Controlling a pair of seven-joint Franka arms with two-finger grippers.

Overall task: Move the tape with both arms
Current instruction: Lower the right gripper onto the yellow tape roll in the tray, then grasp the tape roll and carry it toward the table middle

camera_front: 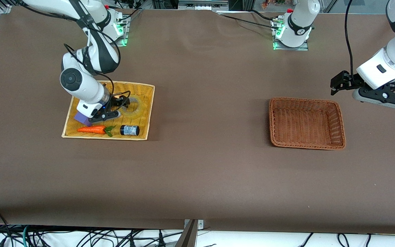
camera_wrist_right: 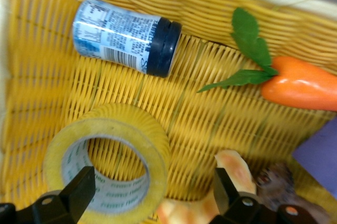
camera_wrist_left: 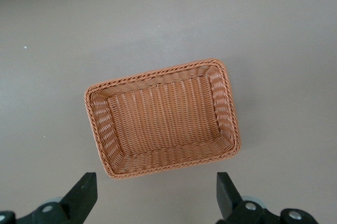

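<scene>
Brown table [camera_front: 197, 178] up front, yellow tray [camera_front: 149, 103] toward the right arm's end, wicker basket [camera_front: 341, 127] toward the left arm's. Tape [camera_front: 136, 107] lying flat in the tray, carrot [camera_front: 93, 129] and small jar [camera_front: 129, 130] nearer the camera. Right gripper [camera_front: 120, 102] down at the tape, fingers spread, not clamped on it. Left gripper [camera_front: 338, 84] waiting up in the air beside the basket. Left wrist: basket [camera_wrist_left: 163, 121] below wide-apart fingers [camera_wrist_left: 84, 192]. Right wrist: tape [camera_wrist_right: 108, 163] right at one finger [camera_wrist_right: 81, 187], jar [camera_wrist_right: 126, 37] and carrot [camera_wrist_right: 300, 81] close by.
</scene>
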